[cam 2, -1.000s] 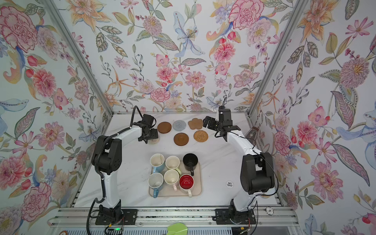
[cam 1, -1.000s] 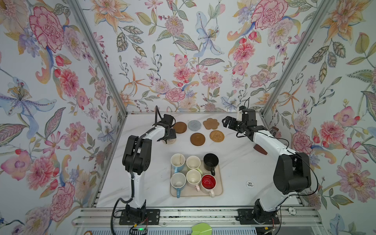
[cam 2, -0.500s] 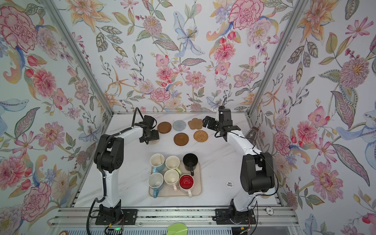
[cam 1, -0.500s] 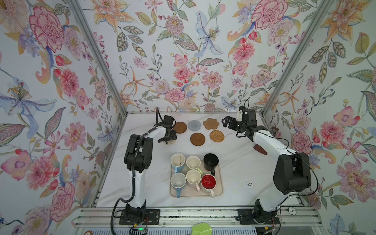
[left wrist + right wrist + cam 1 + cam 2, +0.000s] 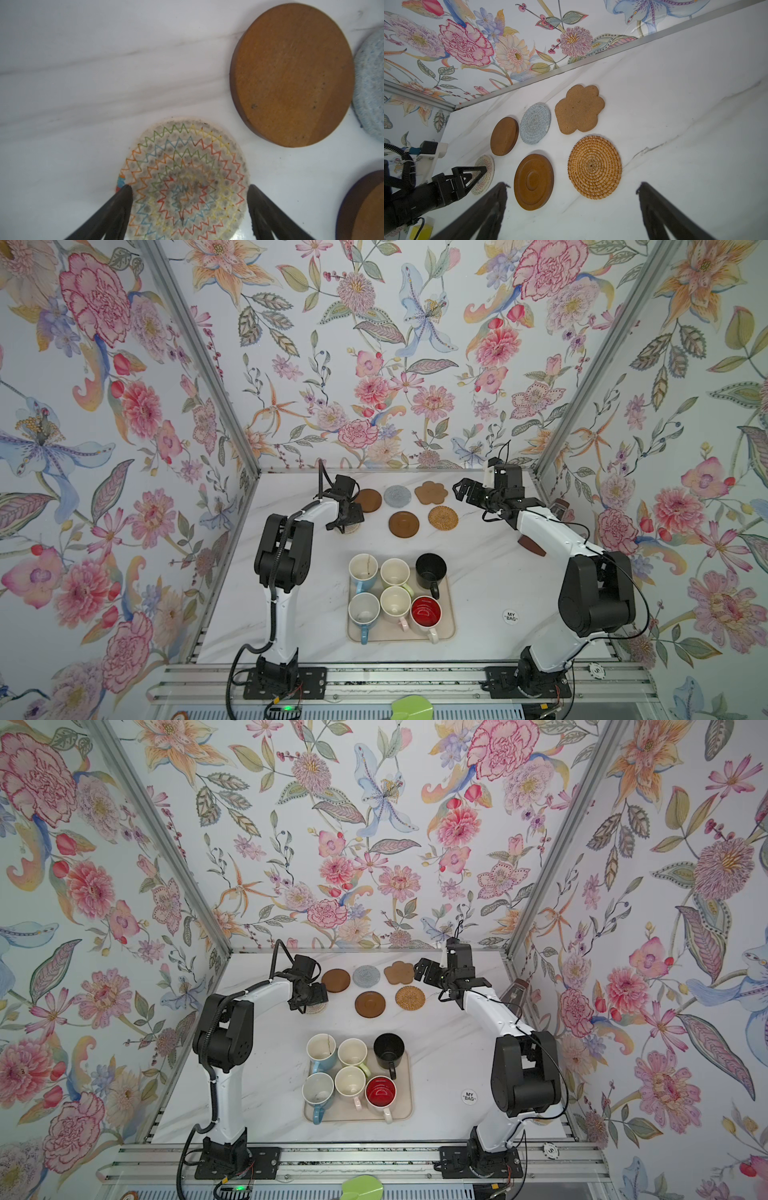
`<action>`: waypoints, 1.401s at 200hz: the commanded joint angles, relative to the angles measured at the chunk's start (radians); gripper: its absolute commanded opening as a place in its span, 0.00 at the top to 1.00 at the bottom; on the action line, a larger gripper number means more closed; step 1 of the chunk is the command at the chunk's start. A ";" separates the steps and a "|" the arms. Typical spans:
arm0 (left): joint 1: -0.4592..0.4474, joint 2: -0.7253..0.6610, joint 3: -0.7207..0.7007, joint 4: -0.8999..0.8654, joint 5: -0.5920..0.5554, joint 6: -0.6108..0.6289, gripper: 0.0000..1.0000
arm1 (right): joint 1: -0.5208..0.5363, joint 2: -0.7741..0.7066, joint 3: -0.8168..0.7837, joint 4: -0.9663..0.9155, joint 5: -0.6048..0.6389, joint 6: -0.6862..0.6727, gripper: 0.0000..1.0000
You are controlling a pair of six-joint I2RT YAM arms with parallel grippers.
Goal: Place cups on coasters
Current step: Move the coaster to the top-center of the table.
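Six cups stand on a beige tray: two light blue, pale green, pale pink, black and red-lined white. The coasters lie at the back: a brown disc, grey, flower-shaped, a ringed brown disc, rattan and cream woven. My left gripper is open, low over the woven coaster with a finger at each side of it. My right gripper hangs open and empty above the table beside the flower coaster.
A "MY BAG" sticker sits right of the tray. A brown object and a dark jar lie by the right wall. A yellow-labelled thing stands near the left arm. Flowered walls close in three sides.
The right gripper has stayed still, beside the flower coaster. The left gripper stays over the woven coaster, its jaws a touch narrower.
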 commanded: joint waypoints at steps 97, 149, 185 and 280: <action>-0.041 0.005 -0.029 0.022 0.062 -0.059 0.13 | -0.011 -0.013 -0.015 0.023 -0.013 0.018 0.01; -0.064 -0.016 -0.055 0.044 0.080 -0.086 0.13 | -0.012 -0.019 -0.024 0.025 -0.013 0.020 0.01; -0.074 -0.033 -0.073 0.051 0.089 -0.101 0.14 | -0.013 -0.022 -0.027 0.027 -0.013 0.022 0.01; -0.097 -0.065 -0.107 0.064 0.103 -0.120 0.14 | -0.014 -0.027 -0.035 0.035 -0.016 0.027 0.01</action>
